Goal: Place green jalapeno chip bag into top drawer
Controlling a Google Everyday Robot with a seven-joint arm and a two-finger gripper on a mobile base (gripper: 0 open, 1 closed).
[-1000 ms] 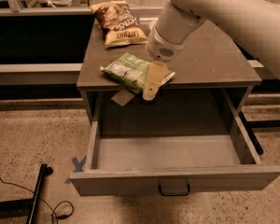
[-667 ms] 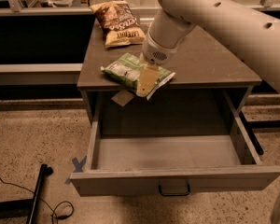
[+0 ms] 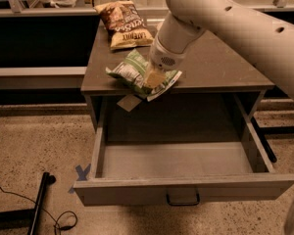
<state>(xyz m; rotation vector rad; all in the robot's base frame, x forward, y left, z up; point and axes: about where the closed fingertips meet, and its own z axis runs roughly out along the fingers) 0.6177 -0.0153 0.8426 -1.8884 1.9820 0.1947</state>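
The green jalapeno chip bag (image 3: 130,70) is buckled up between my closing fingers on the front part of the grey table top (image 3: 220,65), with its near corner hanging over the front edge. My gripper (image 3: 154,78) comes down from the upper right and sits on the bag's near right end. The white arm hides part of the bag. The top drawer (image 3: 186,189) is pulled fully out below the table. Its inside is bare, and its dark handle (image 3: 182,199) is at the centre of the front.
A brown-and-yellow chip bag (image 3: 125,23) lies at the table's back left. A tan tag (image 3: 130,102) hangs under the table's front edge. A black pole and cable (image 3: 39,202) lie on the floor at the left. Blue tape (image 3: 81,173) marks the floor by the drawer's left corner.
My gripper has shifted a little to the left over the green bag's near end. The bag and the open drawer stay where they were.
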